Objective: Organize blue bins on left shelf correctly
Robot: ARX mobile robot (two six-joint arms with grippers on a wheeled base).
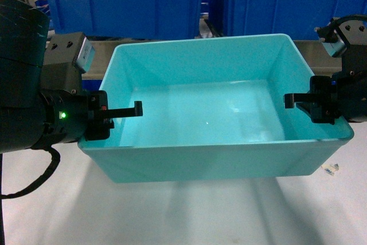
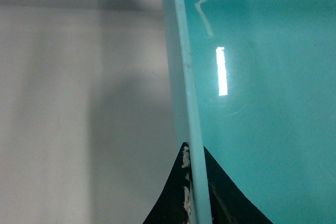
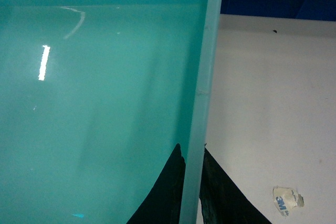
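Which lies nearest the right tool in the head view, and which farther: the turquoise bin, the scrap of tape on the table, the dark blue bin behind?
From the right tool:
1. Turquoise bin: its right wall sits between the fingers.
2. Tape scrap: on the table, just below the tool.
3. Dark blue bin: behind, on the far side.

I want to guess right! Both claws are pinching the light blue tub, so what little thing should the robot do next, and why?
Probably keep it level at this height while moving sideways. The left gripper and right gripper each clamp an opposite wall of the turquoise bin, which seems empty, and it is already held clear of the table.
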